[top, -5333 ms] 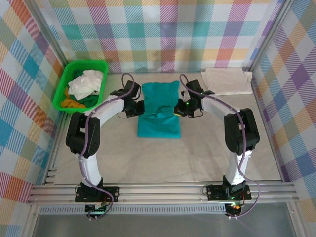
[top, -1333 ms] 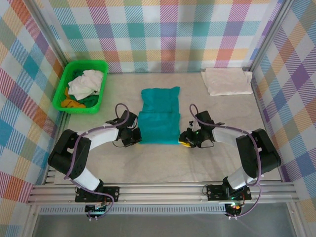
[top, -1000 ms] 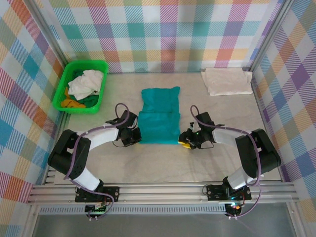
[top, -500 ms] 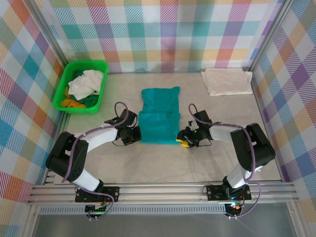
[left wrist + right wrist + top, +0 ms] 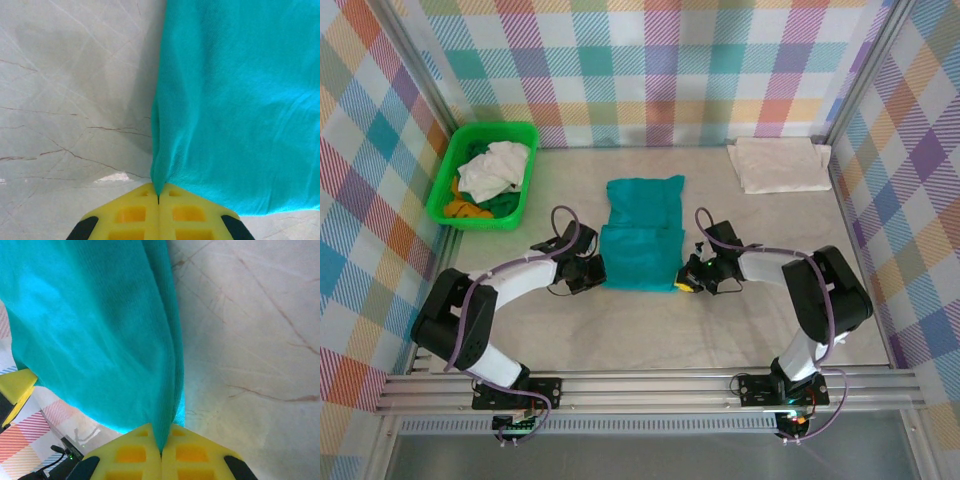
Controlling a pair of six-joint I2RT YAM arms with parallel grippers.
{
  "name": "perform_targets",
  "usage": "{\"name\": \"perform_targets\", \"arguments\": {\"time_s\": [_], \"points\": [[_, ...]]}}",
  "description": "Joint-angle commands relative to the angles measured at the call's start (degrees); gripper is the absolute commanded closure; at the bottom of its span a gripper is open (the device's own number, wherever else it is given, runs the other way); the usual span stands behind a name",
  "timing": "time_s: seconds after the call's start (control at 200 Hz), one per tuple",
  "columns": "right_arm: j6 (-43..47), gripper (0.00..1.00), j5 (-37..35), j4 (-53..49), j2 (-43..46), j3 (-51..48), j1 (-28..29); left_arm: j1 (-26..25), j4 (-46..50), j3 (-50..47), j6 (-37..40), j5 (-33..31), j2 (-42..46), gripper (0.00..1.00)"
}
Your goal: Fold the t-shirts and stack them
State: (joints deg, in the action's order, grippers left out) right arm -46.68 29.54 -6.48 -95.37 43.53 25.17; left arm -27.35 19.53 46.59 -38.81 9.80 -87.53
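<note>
A teal t-shirt (image 5: pixel 642 235) lies partly folded in the middle of the table, its near part doubled over. My left gripper (image 5: pixel 593 273) is shut on the near left corner of the teal t-shirt (image 5: pixel 235 100), the cloth pinched between the yellow fingers (image 5: pixel 130 217). My right gripper (image 5: pixel 688 279) is shut on the near right corner of that teal t-shirt (image 5: pixel 90 330), cloth running down between its yellow fingers (image 5: pixel 195 455). A cream t-shirt (image 5: pixel 780 163) lies folded at the back right. White, orange and green t-shirts (image 5: pixel 490 180) sit bunched in the basket.
A bright green plastic basket (image 5: pixel 460 150) stands at the back left. Plaid walls close in the table on three sides. Bare marbled tabletop (image 5: pixel 650 330) stretches between the teal shirt and the arm bases.
The right gripper has slid left onto the shirt's near right corner and shut on it. The left gripper has stayed shut on the near left corner.
</note>
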Motion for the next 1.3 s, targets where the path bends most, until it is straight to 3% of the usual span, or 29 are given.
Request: {"name": "perform_targets", "arguments": {"time_s": [0.0,0.175,0.345,0.545,0.685,0.84,1.015,1.13,1.295], "points": [[1.66,1.00,-0.28,-1.87,3.44,-1.72,0.23,-0.83,0.35,-1.81,0.99,0.20,2.55,1.00],[3.40,1.00,1.10,-5.00,8.47,-8.82,2.24,-6.89,4.40,-4.66,4.35,0.32,4.99,1.00],[2.49,1.00,-0.39,-11.66,22.25,-12.59,4.10,-14.37,9.04,-5.97,0.50,0.78,12.35,1.00],[2.99,1.00,-4.62,-19.19,32.42,-7.27,4.03,-15.58,14.88,1.43,0.39,-3.69,20.37,1.00],[3.69,1.00,-6.75,-21.55,31.45,-0.94,2.43,-14.73,17.33,9.29,4.23,-6.63,17.37,1.00],[6.12,1.00,-7.54,-21.64,26.73,6.83,-1.74,-9.68,12.88,13.05,4.61,-5.06,13.50,1.00],[10.10,1.00,-9.25,-20.12,19.81,14.91,-5.26,-5.92,11.62,19.68,7.88,-8.12,6.25,1.00],[12.08,1.00,-12.19,-17.78,15.33,16.95,-6.58,-3.13,8.79,21.94,10.75,-8.48,1.65,1.00],[11.52,1.00,-10.71,-14.39,10.13,18.92,-8.34,-1.12,7.72,25.96,13.89,-8.54,-4.39,1.00]]}}
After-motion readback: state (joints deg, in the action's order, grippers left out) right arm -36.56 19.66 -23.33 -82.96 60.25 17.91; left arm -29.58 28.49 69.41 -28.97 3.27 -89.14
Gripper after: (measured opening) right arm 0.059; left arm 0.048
